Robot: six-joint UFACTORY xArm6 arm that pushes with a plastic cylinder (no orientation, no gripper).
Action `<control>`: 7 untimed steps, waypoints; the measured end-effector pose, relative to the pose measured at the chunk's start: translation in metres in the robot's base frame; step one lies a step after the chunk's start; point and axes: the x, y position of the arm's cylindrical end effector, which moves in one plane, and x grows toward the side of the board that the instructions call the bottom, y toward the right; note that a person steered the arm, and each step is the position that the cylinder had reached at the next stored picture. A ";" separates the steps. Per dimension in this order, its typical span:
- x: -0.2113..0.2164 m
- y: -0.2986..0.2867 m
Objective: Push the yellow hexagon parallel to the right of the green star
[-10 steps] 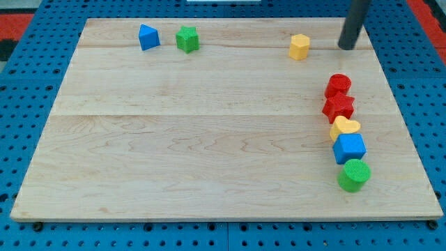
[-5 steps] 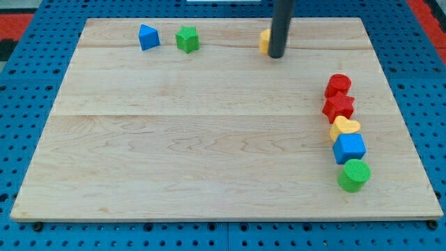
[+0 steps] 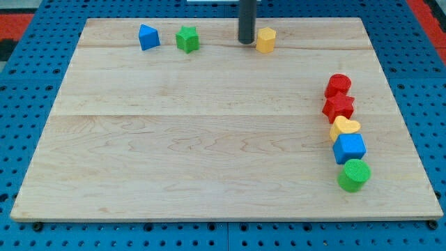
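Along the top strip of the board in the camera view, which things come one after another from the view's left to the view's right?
blue block → green star → my tip → yellow hexagon

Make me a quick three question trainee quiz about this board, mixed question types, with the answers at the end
1. True or false: my tip is between the green star and the yellow hexagon.
2. Which block lies nearest the view's bottom in the column at the view's right? A) red star B) blue cube C) green cylinder
3. Fill in: the block on the view's left of the green star is coloured ____.

Key: 1 true. 2 C, the green cylinder. 3 blue, the blue block.
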 end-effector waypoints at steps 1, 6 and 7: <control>0.010 0.015; 0.007 0.016; 0.043 0.008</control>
